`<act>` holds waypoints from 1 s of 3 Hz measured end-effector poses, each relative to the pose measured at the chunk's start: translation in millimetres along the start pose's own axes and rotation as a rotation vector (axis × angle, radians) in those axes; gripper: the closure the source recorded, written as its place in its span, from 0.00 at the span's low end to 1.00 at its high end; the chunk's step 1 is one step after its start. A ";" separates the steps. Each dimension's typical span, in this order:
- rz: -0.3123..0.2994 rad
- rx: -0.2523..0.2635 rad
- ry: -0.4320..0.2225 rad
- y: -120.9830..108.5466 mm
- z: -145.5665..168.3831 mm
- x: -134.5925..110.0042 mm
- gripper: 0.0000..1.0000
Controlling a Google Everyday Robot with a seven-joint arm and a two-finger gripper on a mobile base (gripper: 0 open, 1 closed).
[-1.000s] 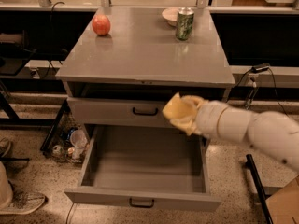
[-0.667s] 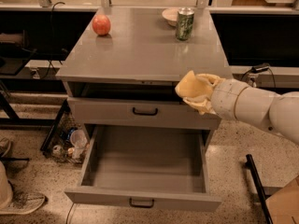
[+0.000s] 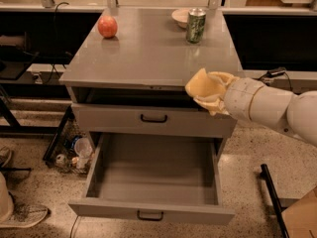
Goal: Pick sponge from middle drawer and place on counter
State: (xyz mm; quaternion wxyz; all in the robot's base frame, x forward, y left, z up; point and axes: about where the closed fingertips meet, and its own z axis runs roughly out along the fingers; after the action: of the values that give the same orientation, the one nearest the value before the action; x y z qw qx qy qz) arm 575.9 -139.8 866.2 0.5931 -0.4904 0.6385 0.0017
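Observation:
My gripper (image 3: pixel 207 92) is at the front right corner of the counter (image 3: pixel 148 53), about level with its overhanging edge. It is shut on the sponge (image 3: pixel 199 85), a pale yellow, curved foam piece that sticks out to the left of the white arm. The sponge is in the air, just in front of the counter edge and touching nothing else. The middle drawer (image 3: pixel 148 212) is pulled wide open below, and its grey tray holds nothing.
A red apple (image 3: pixel 107 26) sits at the counter's back left. A green can (image 3: pixel 195 25) and a pale bowl (image 3: pixel 180 16) stand at the back right. The taller-fronted drawer (image 3: pixel 153 119) above the open one is closed. Clutter lies on the floor at left (image 3: pixel 74 150).
The arm has risen with the sponge, from in front of the closed drawer up and to the right to the level of the counter's front edge.

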 end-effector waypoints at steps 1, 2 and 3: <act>-0.028 0.006 -0.043 -31.8 10.6 -12.4 1.00; -0.032 0.036 -0.073 -85.5 26.6 -27.5 1.00; -0.004 0.063 -0.082 -127.5 48.0 -31.2 1.00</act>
State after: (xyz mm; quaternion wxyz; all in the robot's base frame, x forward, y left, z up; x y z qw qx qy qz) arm 686.4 -158.5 949.5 0.6341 -0.4723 0.6123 0.0003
